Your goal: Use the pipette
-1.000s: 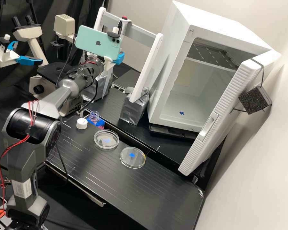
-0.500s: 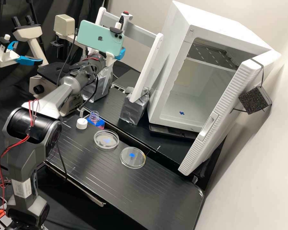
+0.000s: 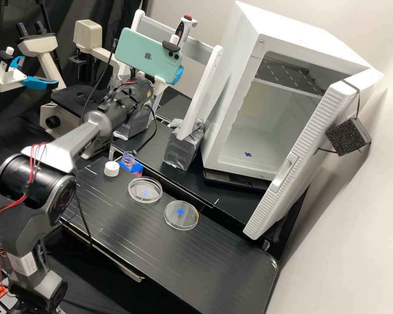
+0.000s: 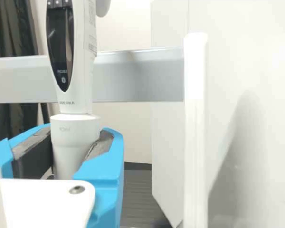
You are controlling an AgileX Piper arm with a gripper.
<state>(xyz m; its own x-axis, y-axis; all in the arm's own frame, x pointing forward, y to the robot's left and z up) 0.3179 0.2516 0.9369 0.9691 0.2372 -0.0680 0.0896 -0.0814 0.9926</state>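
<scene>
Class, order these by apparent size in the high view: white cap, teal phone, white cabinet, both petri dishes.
White cabinet
Teal phone
Upper petri dish, lower petri dish: too alike to rank
White cap

Smooth white plastic pipette [image 4: 81, 90], clear glossy dishes [image 3: 181, 214], rough speckled black block [image 3: 347, 137], crinkled silver tape [image 3: 180, 151]

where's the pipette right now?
Wrist view: the pipette is in the gripper, between its blue fingers. High view, left of centre: its red-topped end stands just above the mint phone's right end, against the grey crossbar.
</scene>
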